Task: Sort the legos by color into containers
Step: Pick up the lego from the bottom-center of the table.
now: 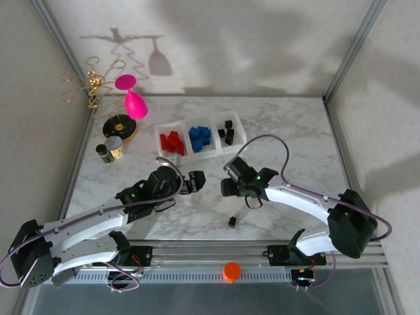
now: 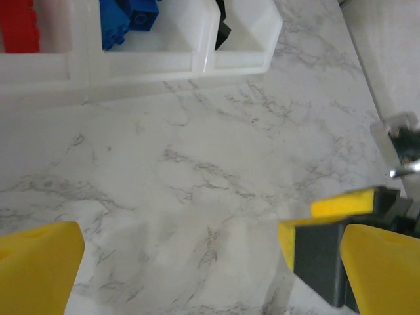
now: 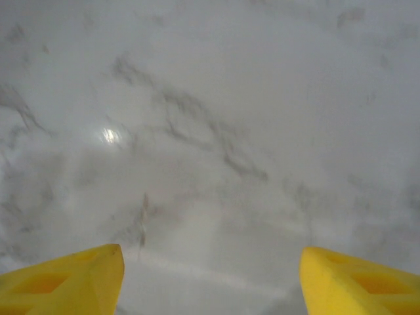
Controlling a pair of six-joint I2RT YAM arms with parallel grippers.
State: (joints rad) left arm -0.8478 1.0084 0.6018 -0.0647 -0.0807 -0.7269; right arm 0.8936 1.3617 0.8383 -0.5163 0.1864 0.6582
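Three joined white containers (image 1: 200,139) stand in a row at the back of the marble table (image 1: 289,144). Red legos (image 1: 172,142) fill the left bin, blue legos (image 1: 199,136) the middle one, black legos (image 1: 228,132) the right one. In the left wrist view the bins (image 2: 141,62) sit at the top edge with red (image 2: 18,26), blue (image 2: 125,23) and black (image 2: 222,29) bricks. One small black lego (image 1: 232,222) lies alone near the front edge. My left gripper (image 1: 197,181) (image 2: 210,262) is open over bare marble. My right gripper (image 1: 229,187) (image 3: 210,262) faces it, open and empty.
At the back left stand a pink glass (image 1: 134,102), a gold wire stand (image 1: 92,82), a round yellow-and-black dish (image 1: 120,126) and two small jars (image 1: 109,149). An orange cap (image 1: 231,270) rests on the front rail. Metal frame posts border the table.
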